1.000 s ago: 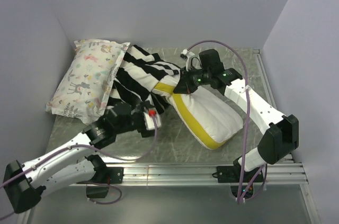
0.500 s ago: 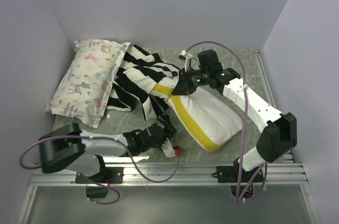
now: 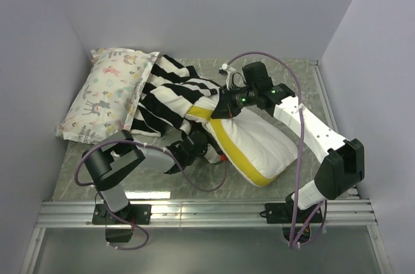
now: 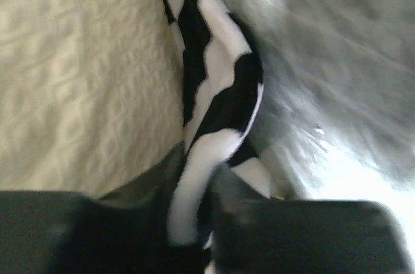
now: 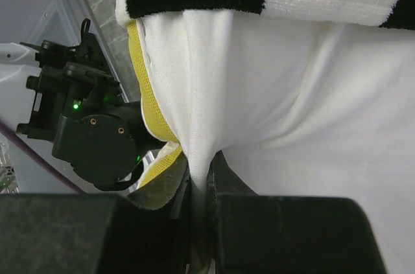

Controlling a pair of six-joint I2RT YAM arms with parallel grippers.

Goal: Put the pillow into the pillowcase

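The pillow (image 3: 259,141) is lying at an angle on the right half of the table (image 3: 155,183), with the yellow band running along its near-left edge. Its far-left end is tucked into the mouth of the pillowcase (image 3: 172,92). The rest of the case is bunched up just left of it, pushed against the floral pillow (image 3: 107,99) in the far-left corner.

The left gripper (image 3: 206,148) is down low at the near-left side of the pillow. Its wrist cam shows it clamped on a striped fold of the case's edge, with the pillow's textured cover right beside that on the left.

The right gripper (image 3: 220,109) sits at the far end of the pillow, right by the case opening. It's pinched tight on a fold of the white pillow fabric, and the striped hem is just past the pinch.
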